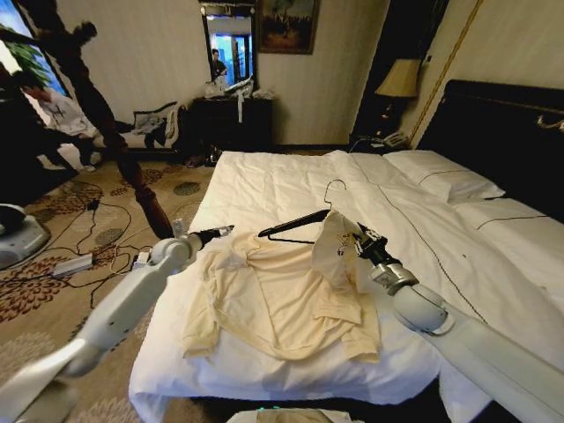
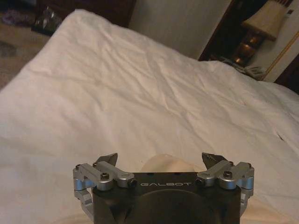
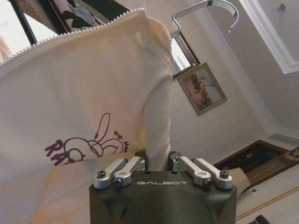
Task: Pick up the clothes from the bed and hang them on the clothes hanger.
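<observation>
The cream top lies spread on the bed's white duvet. My right gripper is shut on a fold of its right shoulder and holds that part lifted. The wrist view shows this gripper pinching the cloth, which has a white zipper edge and a dark print. The black clothes hanger sits tilted at the top's neck, its right end hidden in the raised cloth and its silver hook pointing up. My left gripper is open just over the top's left shoulder.
White pillows and the black headboard are at the right. The bed's left edge drops to patterned carpet with cables and a power strip. A dark slanted post stands left of the bed. A lamp is behind.
</observation>
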You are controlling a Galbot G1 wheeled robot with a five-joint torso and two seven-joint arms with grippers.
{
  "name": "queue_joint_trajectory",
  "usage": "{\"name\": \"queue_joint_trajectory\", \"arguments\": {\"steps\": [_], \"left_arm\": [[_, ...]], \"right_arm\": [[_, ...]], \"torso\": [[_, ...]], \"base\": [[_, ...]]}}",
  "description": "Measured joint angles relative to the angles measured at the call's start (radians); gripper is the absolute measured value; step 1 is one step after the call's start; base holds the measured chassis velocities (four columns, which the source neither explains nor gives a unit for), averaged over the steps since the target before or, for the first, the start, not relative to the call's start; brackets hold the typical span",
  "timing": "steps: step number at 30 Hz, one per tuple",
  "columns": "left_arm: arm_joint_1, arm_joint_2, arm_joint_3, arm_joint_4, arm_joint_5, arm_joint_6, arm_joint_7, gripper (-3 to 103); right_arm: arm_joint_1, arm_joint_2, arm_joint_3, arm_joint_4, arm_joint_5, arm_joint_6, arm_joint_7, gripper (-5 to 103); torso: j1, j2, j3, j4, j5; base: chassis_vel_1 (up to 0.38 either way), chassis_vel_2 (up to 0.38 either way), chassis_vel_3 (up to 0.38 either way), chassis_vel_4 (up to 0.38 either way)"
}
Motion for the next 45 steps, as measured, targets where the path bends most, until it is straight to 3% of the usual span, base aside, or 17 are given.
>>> {"name": "queue_joint_trajectory", "arguments": {"steps": [8,14,18,21,25,29,37,38,40,42,45], "left_arm": [[-0.042,-0.058,0.026,0.106,0.004,0.031,-0.014,100],[-0.043,-0.083,0.051,0.164,0.058,0.054,-0.025,103],[-0.042,-0.093,0.063,0.186,0.087,0.066,-0.027,100],[-0.043,-0.11,0.072,0.213,0.124,0.042,0.01,85],[-0.045,-0.119,0.077,0.217,0.126,0.04,0.007,74],[-0.035,-0.121,0.077,0.215,0.135,0.033,-0.002,52],[-0.029,-0.126,0.072,0.211,0.164,-0.026,-0.018,30],[-0.023,-0.123,0.064,0.189,0.171,-0.044,-0.022,19],[-0.02,-0.12,0.061,0.176,0.182,-0.053,-0.022,19],[-0.01,-0.1,0.052,0.128,0.231,-0.082,-0.022,8],[0.0,-0.074,0.042,0.063,0.268,-0.104,-0.017,2]], "right_arm": [[0.002,-0.003,-0.003,-0.006,0.005,-0.002,-0.001,19],[0.01,-0.01,-0.009,0.001,0.022,-0.01,-0.004,19],[0.01,-0.013,-0.011,0.01,0.033,-0.014,-0.005,19],[0.009,-0.02,-0.011,0.017,0.043,-0.016,-0.004,19],[0.009,-0.023,-0.011,0.021,0.055,-0.018,-0.002,19],[0.004,-0.029,-0.011,0.031,0.092,-0.026,0.01,19],[0.002,-0.028,-0.012,0.025,0.094,-0.026,0.014,19],[0.002,-0.028,-0.013,0.021,0.094,-0.025,0.016,19],[0.002,-0.027,-0.013,0.019,0.094,-0.025,0.017,19],[0.001,-0.024,-0.011,0.013,0.094,-0.025,0.02,19],[0.006,-0.018,-0.009,0.006,0.1,-0.027,0.026,19]], "torso": [[0.0,0.0,0.0,0.0001,0.0001],[0.0,0.0,0.0,0.0001,-0.0001],[0.0,0.0,0.0,0.0001,-0.0001],[0.0,0.0,0.0,0.0,-0.0003],[0.0,0.0,0.0,-0.0001,0.0],[0.0,0.0,0.0,0.0002,-0.0002],[0.0,0.0,0.0,0.0,-0.0001],[0.0,0.0,0.0,0.0001,-0.0002],[0.0,0.0,0.0,0.0,-0.0002],[0.0,0.0,0.0,-0.0001,-0.0001],[0.0,0.0,0.0,-0.0001,-0.0002]], "base": [[0.0,0.0,0.0,0.0],[0.0,0.0,0.0,0.0],[0.0,0.0,0.0,0.0],[0.0,0.0,0.0,0.0],[0.0,0.0,0.0,0.0],[0.0,0.0,0.0,0.0],[0.0,0.0,0.0,0.0],[0.0,0.0,0.0,0.0],[0.0,0.0,0.0,0.0],[0.0,0.0,0.0,0.0],[0.0,0.0,0.0,0.0]]}}
